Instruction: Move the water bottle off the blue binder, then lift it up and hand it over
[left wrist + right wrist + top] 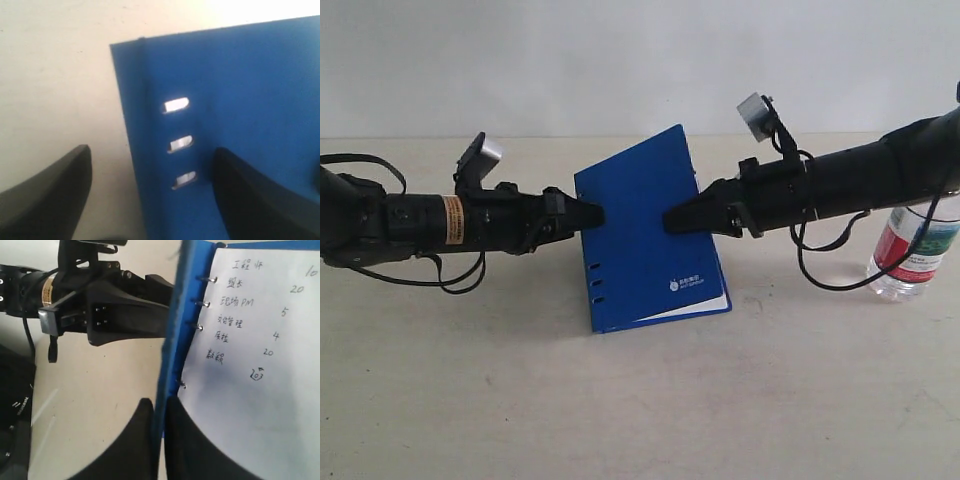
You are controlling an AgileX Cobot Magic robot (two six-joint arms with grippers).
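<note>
The pale table (640, 420) fills the scene. In its middle is the binder (640, 260), not flat: it stands tilted, the spine on the left and the low edge on the near side. I cannot tell if this edge touches the table. Two black arms come in from the left and the right and meet at the binder.

The right gripper (670, 220) is closed narrowly on the binder: in the right wrist view its two fingers (135, 445) pinch the edge of the blue cover (170, 340) between them.

The left gripper (592, 215) is at the spine edge with its jaws wide. In the left wrist view one finger (50, 200) is out over the table and the other is over the cover, and neither presses it.

The bottle (910, 262) stands upright on the table at the far right, well apart from the binder and partly behind the right arm.

Inside the binder there is a white sheet (250, 365) with handwriting, held on metal rings (205, 303). Small holes (176, 105) run beside the spine.
</note>
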